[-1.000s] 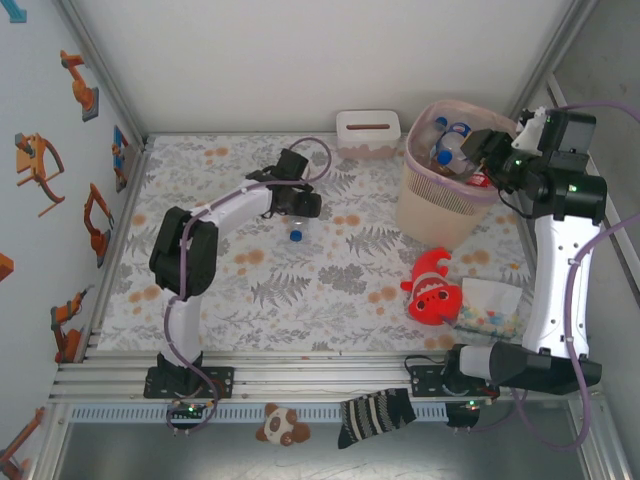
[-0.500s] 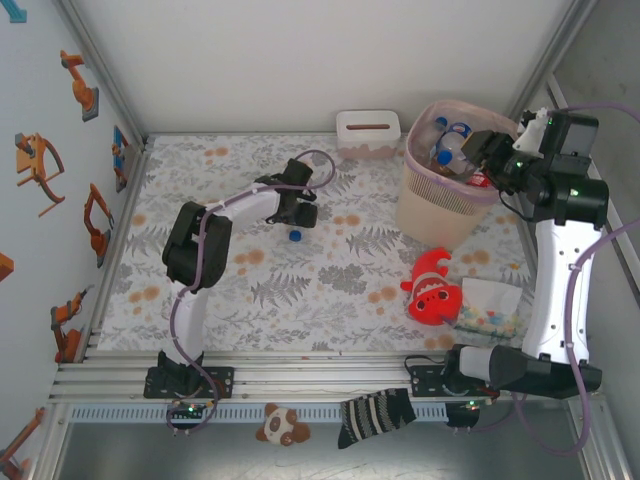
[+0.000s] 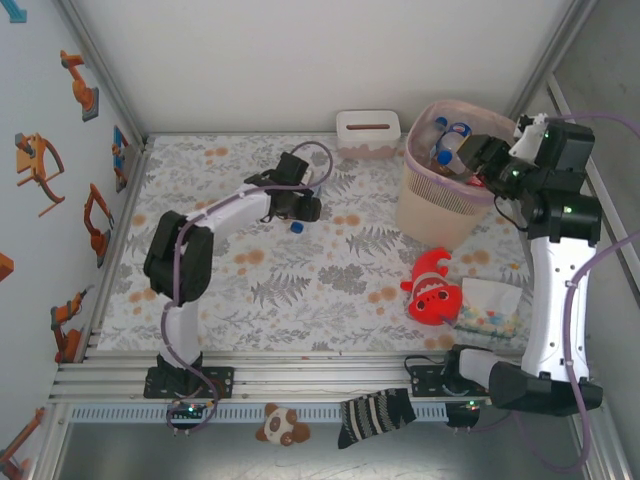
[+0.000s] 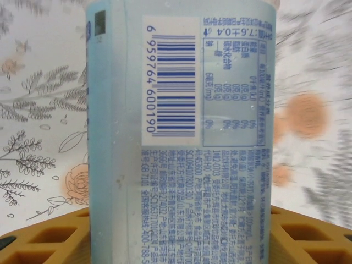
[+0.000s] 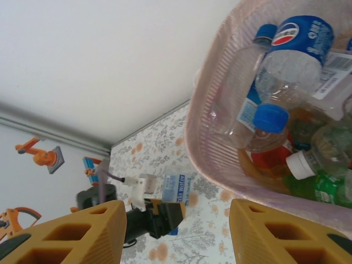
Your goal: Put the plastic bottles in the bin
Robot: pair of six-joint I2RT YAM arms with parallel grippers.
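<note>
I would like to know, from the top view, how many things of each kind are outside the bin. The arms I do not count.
plastic bottle: 1
soft toys: 2, the red clownfish and the small brown and white toy
striped sock: 1
white slotted box: 1
white bag with coloured dots: 1
Total: 6

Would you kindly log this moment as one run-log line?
left fingers: shut on blue-labelled bottle | right fingers: open, empty, by bin | bin: several bottles inside
</note>
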